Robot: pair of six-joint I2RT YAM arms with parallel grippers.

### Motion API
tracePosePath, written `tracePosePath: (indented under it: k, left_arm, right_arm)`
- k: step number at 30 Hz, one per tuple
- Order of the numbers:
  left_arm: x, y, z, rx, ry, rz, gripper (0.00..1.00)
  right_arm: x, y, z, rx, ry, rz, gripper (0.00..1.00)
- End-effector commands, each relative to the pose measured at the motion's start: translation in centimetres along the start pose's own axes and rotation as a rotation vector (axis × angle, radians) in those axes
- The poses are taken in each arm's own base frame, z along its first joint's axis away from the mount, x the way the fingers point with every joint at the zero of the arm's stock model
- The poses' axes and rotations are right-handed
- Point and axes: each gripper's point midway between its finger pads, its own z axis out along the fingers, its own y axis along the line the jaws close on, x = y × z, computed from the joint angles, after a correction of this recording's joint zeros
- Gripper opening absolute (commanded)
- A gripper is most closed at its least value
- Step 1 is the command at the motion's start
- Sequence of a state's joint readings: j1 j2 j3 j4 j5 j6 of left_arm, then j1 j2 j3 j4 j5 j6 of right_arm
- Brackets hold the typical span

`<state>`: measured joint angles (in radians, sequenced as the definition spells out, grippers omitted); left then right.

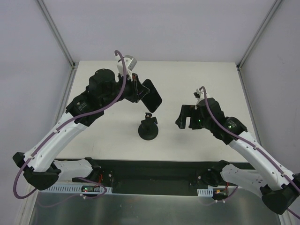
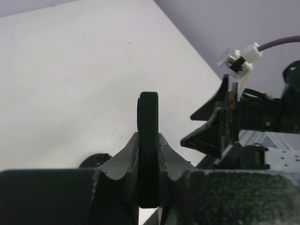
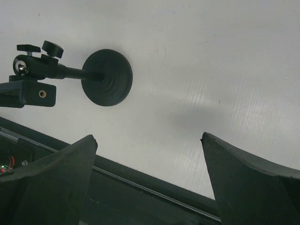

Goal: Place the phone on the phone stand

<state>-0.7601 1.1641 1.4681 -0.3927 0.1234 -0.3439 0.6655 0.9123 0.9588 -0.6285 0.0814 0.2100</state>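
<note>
My left gripper point(image 1: 140, 92) is shut on the black phone point(image 1: 153, 96) and holds it in the air, above the phone stand point(image 1: 148, 127). In the left wrist view the phone point(image 2: 148, 140) is seen edge-on, clamped between the two fingers point(image 2: 123, 157). The stand has a round disc base point(image 3: 107, 78), a stem and a clamp bracket point(image 3: 28, 92); it stands on the white table at the front middle. My right gripper point(image 1: 186, 119) is open and empty, to the right of the stand, with nothing between its fingertips point(image 3: 89, 143).
The white table point(image 1: 206, 79) is enclosed by grey side walls. A dark rail point(image 1: 154, 168) runs along the table's near edge by the arm bases. The right arm's gripper shows in the left wrist view point(image 2: 220, 126).
</note>
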Motion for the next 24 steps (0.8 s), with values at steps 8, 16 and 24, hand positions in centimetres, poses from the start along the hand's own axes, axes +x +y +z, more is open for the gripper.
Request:
tracePosePath:
  k: [8,16,24]
  left_arm:
    - [0.2,7.2,-1.1,-0.283,-0.091,0.016,0.00]
    - [0.8,7.6,-5.1,-0.304,-0.138,-0.010,0.00]
    - [4.0,4.9,-6.0,-0.131,-0.053,-0.009,0.00]
  right_arm:
    - [1.9,4.4,1.0,-0.170,0.045,0.077,0.97]
    - [1.6,6.4,1.7,-0.212,0.048,-0.012,0.97]
    - [1.4,5.4,2.2,-0.169,-0.030,-0.088,0.88]
